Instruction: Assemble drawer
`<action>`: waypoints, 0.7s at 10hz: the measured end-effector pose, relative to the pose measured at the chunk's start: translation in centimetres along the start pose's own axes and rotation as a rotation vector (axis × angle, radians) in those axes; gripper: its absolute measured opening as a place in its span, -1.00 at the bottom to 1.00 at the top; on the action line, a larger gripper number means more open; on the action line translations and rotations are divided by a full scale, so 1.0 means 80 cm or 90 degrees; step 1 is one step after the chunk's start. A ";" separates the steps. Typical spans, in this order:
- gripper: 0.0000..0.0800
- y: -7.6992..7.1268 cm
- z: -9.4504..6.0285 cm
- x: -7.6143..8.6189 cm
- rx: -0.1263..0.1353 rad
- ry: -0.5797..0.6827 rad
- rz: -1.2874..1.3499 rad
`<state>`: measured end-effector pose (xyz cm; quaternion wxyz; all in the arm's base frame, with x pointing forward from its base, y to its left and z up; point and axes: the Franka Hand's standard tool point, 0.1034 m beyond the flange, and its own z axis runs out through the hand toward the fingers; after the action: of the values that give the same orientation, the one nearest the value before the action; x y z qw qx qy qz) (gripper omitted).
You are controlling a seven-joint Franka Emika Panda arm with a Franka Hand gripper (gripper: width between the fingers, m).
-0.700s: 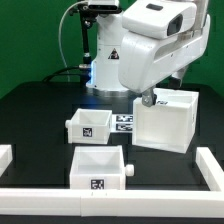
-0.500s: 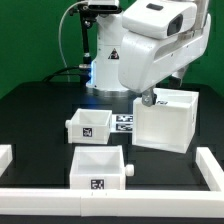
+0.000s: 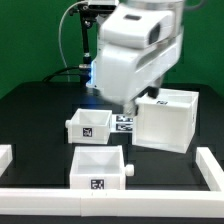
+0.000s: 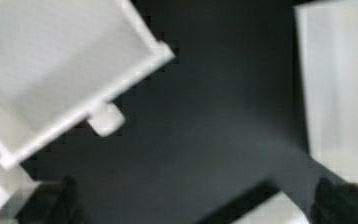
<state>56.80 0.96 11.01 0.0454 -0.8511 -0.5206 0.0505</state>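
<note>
The white cube-shaped casing (image 3: 165, 122) stands at the exterior view's right. One knobbed tray (image 3: 90, 123) sits left of it and a second tray (image 3: 100, 165) lies nearer the front. My gripper (image 3: 133, 106) hangs above the table, just left of the casing's top edge. It is mostly hidden by the arm. In the wrist view my gripper (image 4: 194, 205) is open, with dark fingers (image 4: 48, 200) far apart over bare black table. A tray with its knob (image 4: 105, 122) is on one side and a white casing wall (image 4: 345, 90) on the other. I cannot tell which tray it is.
The marker board (image 3: 125, 123) lies between the back tray and the casing. A white rail (image 3: 110, 197) runs along the table's front, with short rails at both sides. The arm's white body (image 3: 135, 55) fills the upper middle.
The arm has swung toward the exterior view's left and nearer the camera. The gripper moved from the casing's back left corner to the gap beside it. The parts have not moved.
</note>
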 end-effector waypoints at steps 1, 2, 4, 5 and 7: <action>0.62 0.011 0.005 -0.009 -0.001 0.006 -0.041; 0.62 0.016 0.006 -0.012 -0.001 0.007 -0.052; 0.62 0.013 0.007 -0.010 0.001 0.006 -0.044; 0.62 0.017 0.014 -0.017 -0.005 0.013 -0.093; 0.62 0.023 0.062 -0.060 0.002 0.037 -0.167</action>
<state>55.58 -4.02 6.00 0.0678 -0.7768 -0.6258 0.0202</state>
